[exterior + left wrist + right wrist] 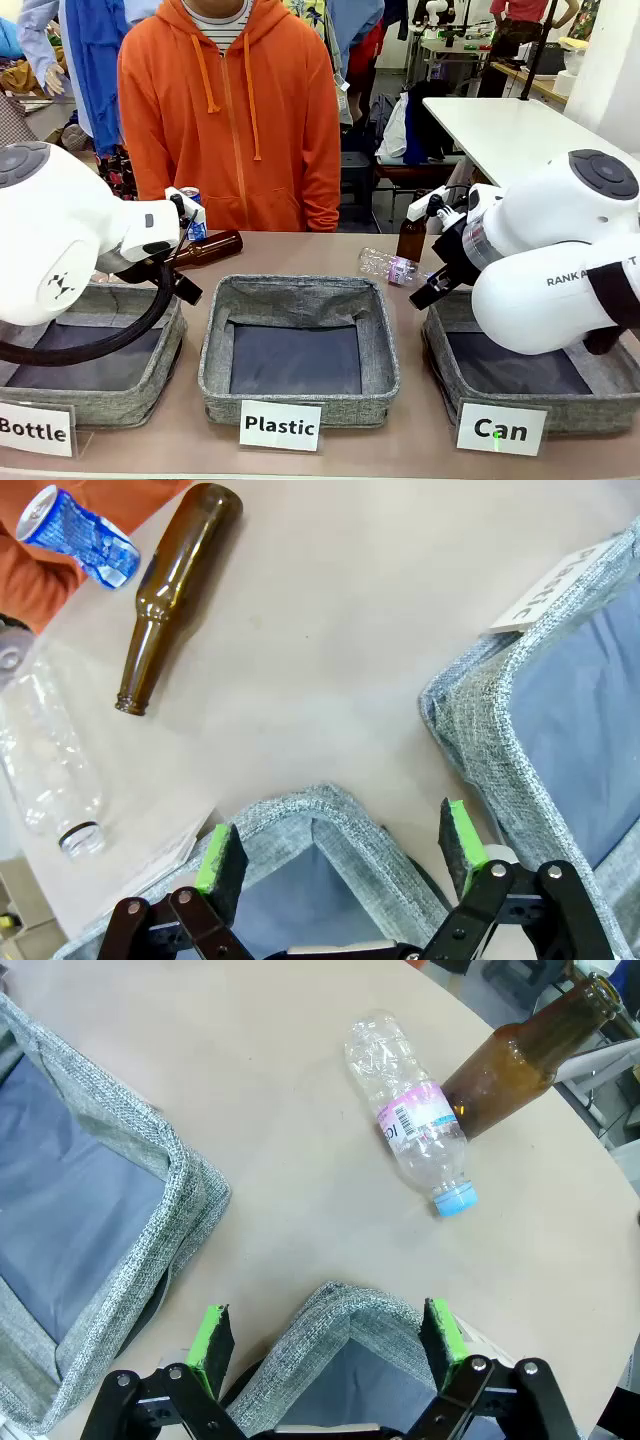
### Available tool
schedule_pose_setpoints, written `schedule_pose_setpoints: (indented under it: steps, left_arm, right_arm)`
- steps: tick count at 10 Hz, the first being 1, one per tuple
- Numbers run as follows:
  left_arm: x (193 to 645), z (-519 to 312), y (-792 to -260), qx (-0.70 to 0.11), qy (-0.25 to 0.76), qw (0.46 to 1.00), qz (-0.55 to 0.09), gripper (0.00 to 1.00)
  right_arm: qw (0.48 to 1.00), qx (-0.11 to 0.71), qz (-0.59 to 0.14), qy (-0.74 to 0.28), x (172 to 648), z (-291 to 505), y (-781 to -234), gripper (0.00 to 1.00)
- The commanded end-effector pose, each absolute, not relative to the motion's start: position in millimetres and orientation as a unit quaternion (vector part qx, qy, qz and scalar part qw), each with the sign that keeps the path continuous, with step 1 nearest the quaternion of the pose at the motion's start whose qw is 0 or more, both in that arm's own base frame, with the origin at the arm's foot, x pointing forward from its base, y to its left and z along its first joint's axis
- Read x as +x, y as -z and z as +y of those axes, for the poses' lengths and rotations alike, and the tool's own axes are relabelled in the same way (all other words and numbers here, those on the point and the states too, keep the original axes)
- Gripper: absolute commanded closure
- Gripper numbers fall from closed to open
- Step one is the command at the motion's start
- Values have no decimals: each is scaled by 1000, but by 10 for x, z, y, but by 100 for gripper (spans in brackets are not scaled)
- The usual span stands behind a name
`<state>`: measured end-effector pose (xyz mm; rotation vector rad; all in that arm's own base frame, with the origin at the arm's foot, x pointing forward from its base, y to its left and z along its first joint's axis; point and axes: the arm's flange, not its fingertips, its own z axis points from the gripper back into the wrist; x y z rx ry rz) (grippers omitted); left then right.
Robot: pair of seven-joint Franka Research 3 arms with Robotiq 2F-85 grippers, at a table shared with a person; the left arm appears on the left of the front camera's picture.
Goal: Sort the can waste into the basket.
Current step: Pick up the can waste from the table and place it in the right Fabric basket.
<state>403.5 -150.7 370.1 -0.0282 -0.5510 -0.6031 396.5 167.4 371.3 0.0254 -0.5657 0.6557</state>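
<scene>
Three baskets: low, square, grey woven fabric, soft rounded rims, dark flat bottoms; set in a row along the near edge of the table (pixel 400 450).
Bottle basket (pixel 130 400): near left corner.
Plastic basket (pixel 300 400): middle of the near edge.
Can basket (pixel 445 370): near right corner, behind a white card (pixel 500 428) printed "Can".
Blue can (pixel 78 538): smooth metal cylinder, blue with white marks, silver top; by the far edge on the left side, near the lying bottle's base, well apart from the Can basket.
Left gripper (pixel 340 845): green pads spread wide, nothing between them, above a corner of the Bottle basket.
Right gripper (pixel 326 1335): pads spread wide, nothing between them, above a corner of the Can basket.
Lying brown bottle (pixel 210 247): glossy glass, long neck, on its side towards the far left.
Upright brown bottle (pixel 410 240): same glass, standing by the far edge, right of centre.
Clear plastic bottle (pixel 388 266): crumpled, pink label, blue cap, on its side just beside the upright bottle.
Person (pixel 230 120): orange hooded top, at the far edge.
</scene>
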Motion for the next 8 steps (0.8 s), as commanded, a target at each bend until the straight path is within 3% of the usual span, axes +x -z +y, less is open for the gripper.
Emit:
schedule_pose_setpoints:
  steps: [1, 8]
  left_arm:
    - [4035, -1508, -3702, -14, 293, 918, -268, 0]
    - [4035, -1508, -3702, -14, 293, 918, -268, 0]
  right_arm:
    - [908, 12, -274, -318, 3965, 1674, -3713, 0]
    - [908, 12, -274, -318, 3965, 1674, -3713, 0]
